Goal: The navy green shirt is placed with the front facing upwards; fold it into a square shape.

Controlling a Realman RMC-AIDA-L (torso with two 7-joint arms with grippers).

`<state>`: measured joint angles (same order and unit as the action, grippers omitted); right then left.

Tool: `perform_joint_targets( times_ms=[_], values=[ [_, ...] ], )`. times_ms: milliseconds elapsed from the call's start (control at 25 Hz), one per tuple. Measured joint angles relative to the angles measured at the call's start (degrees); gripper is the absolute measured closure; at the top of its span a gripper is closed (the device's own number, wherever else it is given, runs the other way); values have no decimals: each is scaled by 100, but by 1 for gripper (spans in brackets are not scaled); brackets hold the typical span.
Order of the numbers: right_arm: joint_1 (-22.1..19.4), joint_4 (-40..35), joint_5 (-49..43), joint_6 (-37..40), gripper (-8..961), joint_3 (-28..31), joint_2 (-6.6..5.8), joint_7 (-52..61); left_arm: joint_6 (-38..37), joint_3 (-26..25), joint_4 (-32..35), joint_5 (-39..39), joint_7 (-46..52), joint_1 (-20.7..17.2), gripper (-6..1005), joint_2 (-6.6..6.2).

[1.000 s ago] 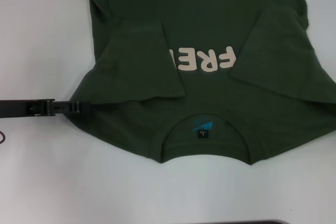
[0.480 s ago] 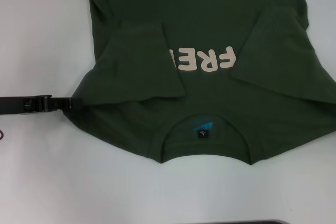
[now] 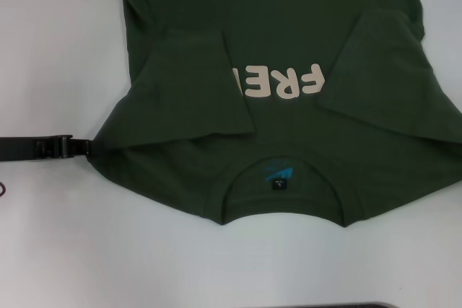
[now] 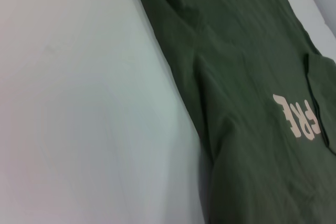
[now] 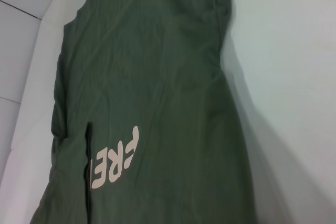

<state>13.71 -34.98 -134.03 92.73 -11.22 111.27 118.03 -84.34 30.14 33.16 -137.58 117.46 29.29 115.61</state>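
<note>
Left gripper [image 3: 85, 147] low at the left edge of the navy green shirt [image 3: 289, 48], tips touching the fabric, whether clamped or apart cannot tell, shirt spread on the white table [image 3: 58, 250], both sleeves folded inward, collar nearest, cream lettering [image 3: 278, 81] partly covered

the head camera looks steeply down on the tabletop [image 3: 58, 250], collar edge nearest it. each wrist camera views along one side of the navy green shirt [image 3: 289, 34] from low and close. all three share the cream lettering [image 3: 281, 82] [image 4: 298, 116] [image 5: 113, 158].
</note>
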Motion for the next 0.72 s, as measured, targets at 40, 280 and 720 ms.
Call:
perform_joint_targets(
  times_ms=[40, 280, 720],
  values=[
    [0, 0, 0, 0, 908, -1, 0, 0, -5, 0, -1, -7, -1, 2, 916, 5],
    [0, 0, 0, 2, 908, -3, 20, -50, -70, 0, -3, -14, -38, 2, 994, 12],
    [-298, 14, 2, 306, 909, 200, 136, -520, -873, -56, 43, -35, -235, -155, 995, -147]
  ],
)
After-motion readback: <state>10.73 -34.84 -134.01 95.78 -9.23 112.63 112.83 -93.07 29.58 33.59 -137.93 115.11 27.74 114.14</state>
